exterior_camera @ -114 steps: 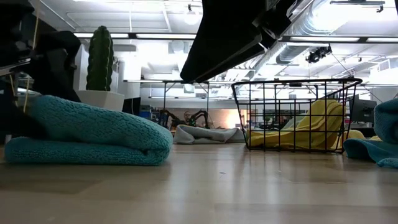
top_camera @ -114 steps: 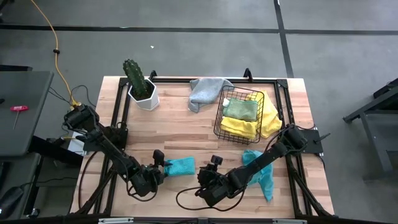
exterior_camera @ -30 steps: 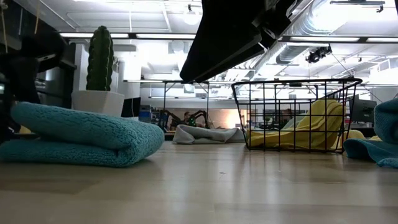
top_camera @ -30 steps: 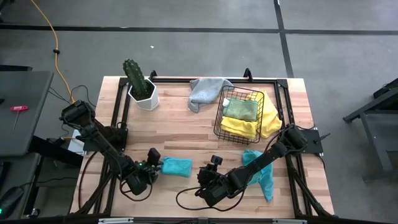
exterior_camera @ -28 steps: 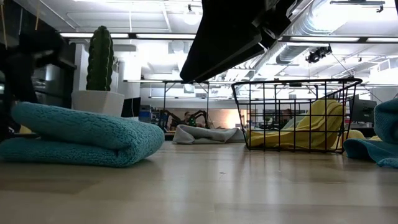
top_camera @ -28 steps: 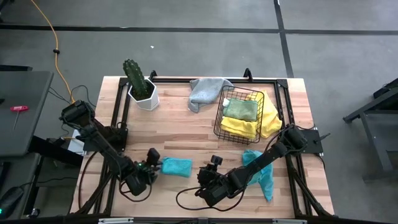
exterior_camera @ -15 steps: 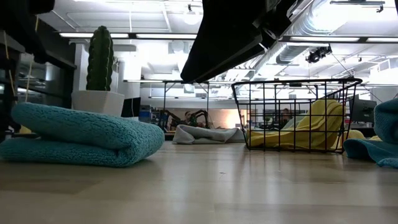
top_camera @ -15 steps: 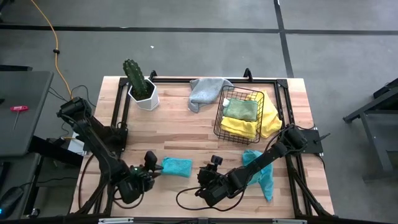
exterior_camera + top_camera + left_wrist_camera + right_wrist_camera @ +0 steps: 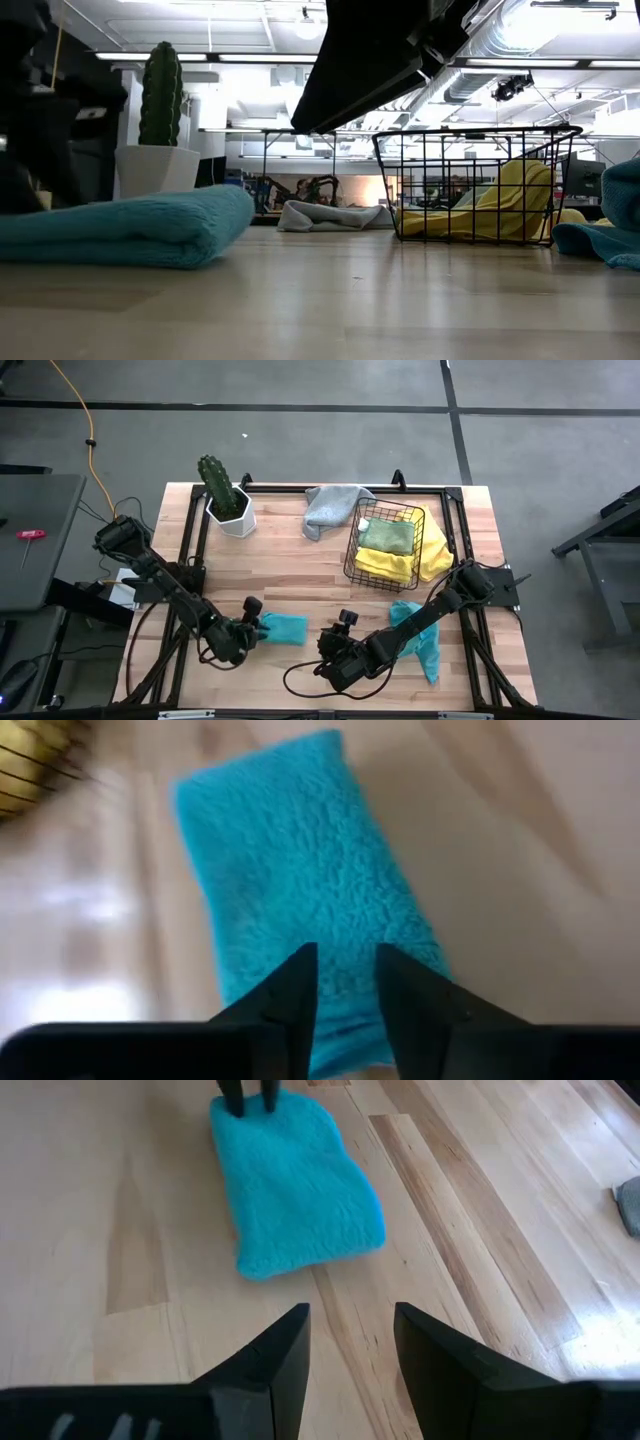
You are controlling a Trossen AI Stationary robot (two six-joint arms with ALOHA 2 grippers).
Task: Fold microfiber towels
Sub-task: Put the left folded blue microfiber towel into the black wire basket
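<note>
The left gripper (image 9: pixel 252 628) sits low over the near edge of the folded teal towel (image 9: pixel 284 628), its two fingers (image 9: pixel 296 990) drawn close together with only a narrow slot between them, closing to grip the cloth's edge. The towel lies flattened under it on the table (image 9: pixel 300 565).

Just beyond the towel's other end waits the right gripper (image 9: pixel 345 623), fingers spread and holding nothing, with bare wood under it. A second teal towel (image 9: pixel 420 635) lies crumpled behind that arm.

Further off stands the wire basket (image 9: pixel 385 543) with a green towel (image 9: pixel 388 536) over a yellow towel (image 9: pixel 432 555); a grey towel (image 9: pixel 330 507) lies beside it, and a potted cactus (image 9: pixel 222 492) stands well apart from both grippers.

The likely risk: if the left fingers drag sideways while gripping the edge, the soft fold could slide open or bunch.
</note>
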